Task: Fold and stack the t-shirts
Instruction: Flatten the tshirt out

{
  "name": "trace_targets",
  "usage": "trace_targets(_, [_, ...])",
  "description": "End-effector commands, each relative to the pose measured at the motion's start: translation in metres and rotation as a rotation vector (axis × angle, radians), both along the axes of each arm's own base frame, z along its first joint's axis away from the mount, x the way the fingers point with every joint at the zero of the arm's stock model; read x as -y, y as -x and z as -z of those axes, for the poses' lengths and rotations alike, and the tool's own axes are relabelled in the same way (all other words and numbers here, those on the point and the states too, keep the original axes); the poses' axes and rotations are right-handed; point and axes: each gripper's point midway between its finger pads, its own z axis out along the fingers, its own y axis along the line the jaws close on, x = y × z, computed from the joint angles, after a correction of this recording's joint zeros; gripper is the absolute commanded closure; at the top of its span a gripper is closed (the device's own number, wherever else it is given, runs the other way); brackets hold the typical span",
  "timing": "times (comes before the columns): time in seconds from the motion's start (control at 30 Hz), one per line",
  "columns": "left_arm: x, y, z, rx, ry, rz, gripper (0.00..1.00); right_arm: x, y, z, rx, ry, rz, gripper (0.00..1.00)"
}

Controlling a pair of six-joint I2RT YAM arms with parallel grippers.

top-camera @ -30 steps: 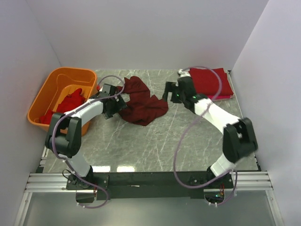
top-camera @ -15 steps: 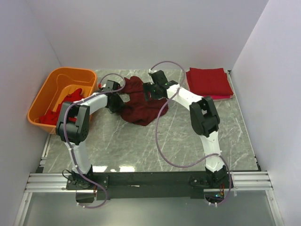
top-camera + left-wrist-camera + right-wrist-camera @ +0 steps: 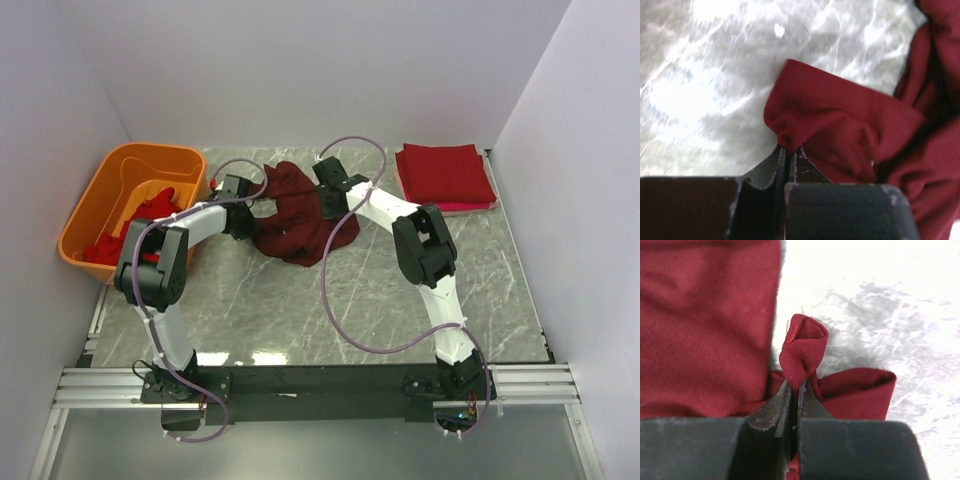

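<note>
Two grips on one maroon t-shirt [image 3: 295,228]: left tool [image 3: 788,150], right tool [image 3: 795,385].

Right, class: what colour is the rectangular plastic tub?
Orange; the rectangular plastic tub shows best in the top external view.

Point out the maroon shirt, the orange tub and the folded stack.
maroon shirt [image 3: 295,238]: top view, middle of the crumpled cloth.
orange tub [image 3: 100,195]: top view, its left inner wall.
folded stack [image 3: 445,175]: top view, centre of the top shirt.
</note>
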Motion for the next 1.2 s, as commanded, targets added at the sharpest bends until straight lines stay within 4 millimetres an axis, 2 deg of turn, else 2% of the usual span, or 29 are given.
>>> trace_targets(0.0, [0.003, -0.004, -0.042, 0.124, 0.023, 0.05, 0.99, 0.013, -0.017, -0.035, 0.113, 0.009, 0.079, 1.0])
trace_targets(0.03, [0.002, 0.003, -0.041, 0.117, 0.026, 0.051, 0.99, 0.015, -0.017, -0.04, 0.128, 0.004, 0.092, 1.0])
trace_targets(0.07, [0.004, 0.003, -0.054, 0.154, 0.042, 0.055, 0.99, 0.018, -0.015, -0.052, 0.158, -0.004, 0.105, 1.0])
trace_targets(0.13, [0.003, 0.011, -0.061, 0.171, 0.055, 0.055, 0.99, 0.028, -0.009, -0.061, 0.179, 0.002, 0.129, 1.0])
trace_targets(0.17, [0.003, 0.013, -0.079, 0.215, 0.066, 0.055, 0.99, 0.032, -0.009, -0.071, 0.206, 0.002, 0.145, 1.0])
trace_targets(0.2, [0.003, 0.014, -0.088, 0.24, 0.071, 0.054, 0.99, 0.036, -0.006, -0.1, 0.257, -0.021, 0.151, 1.0])
trace_targets(0.23, [0.002, 0.016, -0.097, 0.264, 0.075, 0.052, 0.99, 0.041, 0.002, -0.105, 0.263, -0.019, 0.156, 1.0])
trace_targets(0.27, [0.002, 0.019, -0.121, 0.326, 0.086, 0.052, 0.99, 0.046, 0.005, -0.116, 0.287, -0.026, 0.169, 1.0])
trace_targets(0.3, [0.003, 0.02, -0.136, 0.371, 0.093, 0.059, 0.99, 0.05, 0.012, -0.148, 0.339, -0.062, 0.177, 1.0])
trace_targets(0.33, [0.003, 0.023, -0.149, 0.408, 0.098, 0.059, 0.99, 0.054, 0.02, -0.152, 0.345, -0.07, 0.172, 1.0])
trace_targets(0.37, [0.003, 0.028, -0.178, 0.485, 0.115, 0.061, 0.99, 0.057, 0.028, -0.187, 0.408, -0.125, 0.173, 1.0])
trace_targets(0.43, [0.004, 0.033, -0.214, 0.585, 0.13, 0.071, 0.99, 0.06, 0.043, -0.205, 0.433, -0.174, 0.15, 1.0])
trace_targets(0.47, [0.001, 0.042, -0.245, 0.666, 0.145, 0.068, 0.99, 0.063, 0.054, -0.236, 0.49, -0.231, 0.142, 1.0])
trace_targets(0.53, [-0.007, 0.049, -0.287, 0.782, 0.143, 0.046, 0.99, 0.064, 0.069, -0.258, 0.522, -0.281, 0.111, 1.0])
trace_targets(0.57, [-0.016, 0.06, -0.317, 0.863, 0.153, 0.012, 0.99, 0.069, 0.081, -0.283, 0.566, -0.32, 0.106, 1.0])
trace_targets(0.63, [-0.023, 0.071, -0.359, 0.986, 0.172, -0.013, 0.99, 0.069, 0.096, -0.308, 0.602, -0.375, 0.071, 1.0])
trace_targets(0.67, [-0.028, 0.084, -0.383, 1.053, 0.187, -0.013, 0.99, 0.076, 0.11, -0.333, 0.651, -0.41, 0.061, 1.0])
trace_targets(0.7, [-0.03, 0.092, -0.397, 1.091, 0.184, -0.006, 0.99, 0.08, 0.118, -0.348, 0.682, -0.422, 0.047, 1.0])
trace_targets(0.73, [-0.032, 0.107, -0.424, 1.158, 0.199, 0.007, 0.99, 0.083, 0.126, -0.367, 0.718, -0.447, 0.035, 1.0])
trace_targets(0.77, [-0.033, 0.114, -0.437, 1.19, 0.206, 0.016, 0.99, 0.092, 0.143, -0.392, 0.77, -0.48, 0.022, 1.0])
trace_targets(0.83, [-0.032, 0.135, -0.47, 1.271, 0.217, 0.063, 0.99, 0.099, 0.165, -0.429, 0.847, -0.525, -0.025, 1.0])
trace_targets(0.87, [-0.034, 0.147, -0.485, 1.314, 0.225, 0.076, 0.99, 0.099, 0.187, -0.453, 0.896, -0.577, -0.088, 1.0])
trace_targets(0.9, [-0.035, 0.16, -0.505, 1.366, 0.23, 0.092, 0.99, 0.101, 0.198, -0.468, 0.931, -0.594, -0.125, 1.0])
trace_targets(0.97, [-0.033, 0.18, -0.529, 1.433, 0.249, 0.137, 0.99, 0.105, 0.228, -0.504, 1.008, -0.652, -0.199, 1.0])
trace_targets(1.0, [-0.036, 0.193, -0.548, 1.482, 0.259, 0.144, 0.99, 0.108, 0.236, -0.514, 1.036, -0.659, -0.216, 1.0])
trace_targets(1.03, [-0.036, 0.198, -0.556, 1.502, 0.26, 0.154, 0.99, 0.113, 0.243, -0.528, 1.07, -0.667, -0.218, 1.0])
trace_targets(1.1, [-0.035, 0.203, -0.573, 1.54, 0.263, 0.166, 0.99, 0.125, 0.248, -0.54, 1.114, -0.658, -0.185, 1.0])
trace_targets(1.13, [-0.033, 0.193, -0.572, 1.527, 0.259, 0.164, 0.99, 0.128, 0.252, -0.548, 1.138, -0.658, -0.185, 1.0])
trace_targets(1.17, [-0.033, 0.188, -0.574, 1.523, 0.256, 0.154, 0.99, 0.133, 0.247, -0.55, 1.151, -0.642, -0.15, 1.0])
